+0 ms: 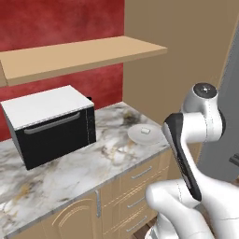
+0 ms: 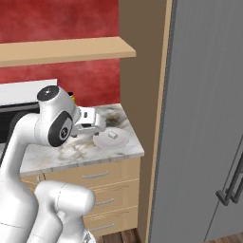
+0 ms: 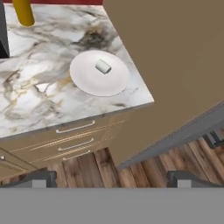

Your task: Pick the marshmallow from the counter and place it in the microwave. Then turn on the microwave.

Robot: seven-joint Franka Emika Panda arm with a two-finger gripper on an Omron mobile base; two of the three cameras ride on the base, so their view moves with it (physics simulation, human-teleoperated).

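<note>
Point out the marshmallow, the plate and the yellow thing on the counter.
marshmallow [image 3: 103, 67]: hand view, middle of the small off-white lump.
plate [image 3: 87, 81]: hand view, bare white surface left of the marshmallow.
yellow thing [image 3: 23, 12]: hand view, its upright side, top cut off by the picture edge.

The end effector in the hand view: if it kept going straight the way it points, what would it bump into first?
Probably the counter's front edge or the drawers just below; the end effector stands open above them. Depth is hard to judge.

My views are evenly and softly lit, rendered without glare. The plate [image 3: 99, 73] throws only a faint shadow on the counter [image 3: 39, 96]. Everything stays fairly sharp, slightly grainy, with no edge distortion.
</note>
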